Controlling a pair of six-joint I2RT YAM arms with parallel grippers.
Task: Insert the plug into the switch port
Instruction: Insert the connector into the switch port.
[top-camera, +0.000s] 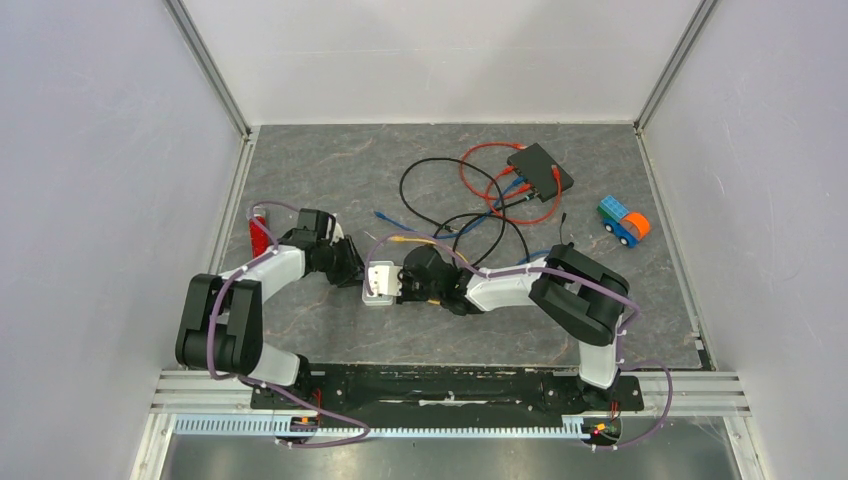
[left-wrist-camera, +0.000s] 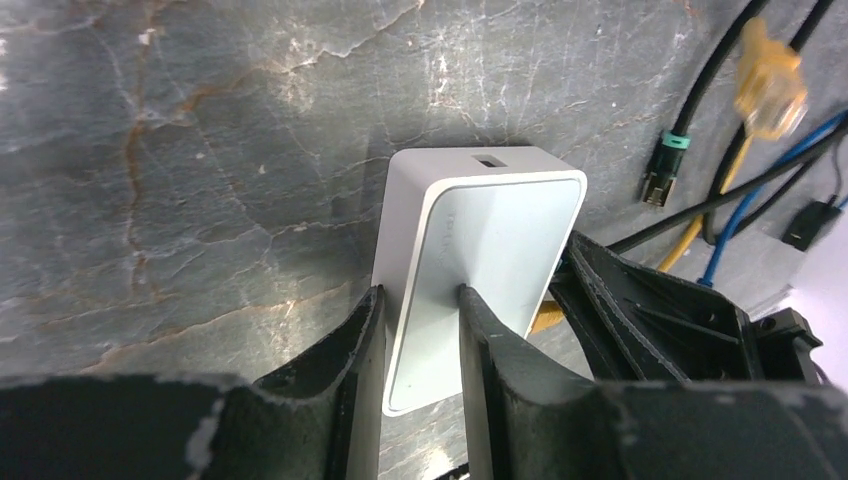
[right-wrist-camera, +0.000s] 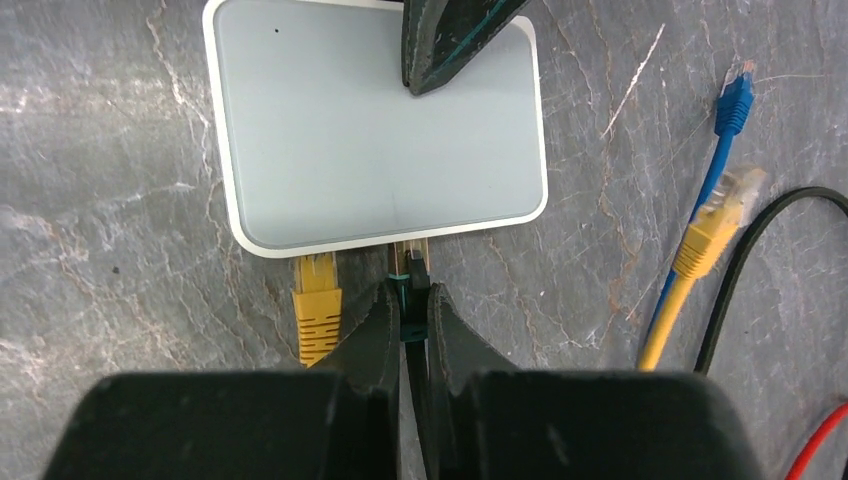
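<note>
White switch held on the grey tabletop, with a dark plug at its near edge.

The left jaws clamp one end of the switch, with one finger on its top face and cut off by the frame. The right jaws are pinched narrow on the plug. Its tip meets the switch's side just beside a yellow plug already seated. The port is hidden under the switch's rim, so the plug's depth cannot be told. From above, the right wrist hides the plug. A blue cable lies well apart.

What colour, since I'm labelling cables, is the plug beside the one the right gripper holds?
The neighbouring plug is yellow; the right wrist view shows it best.
</note>
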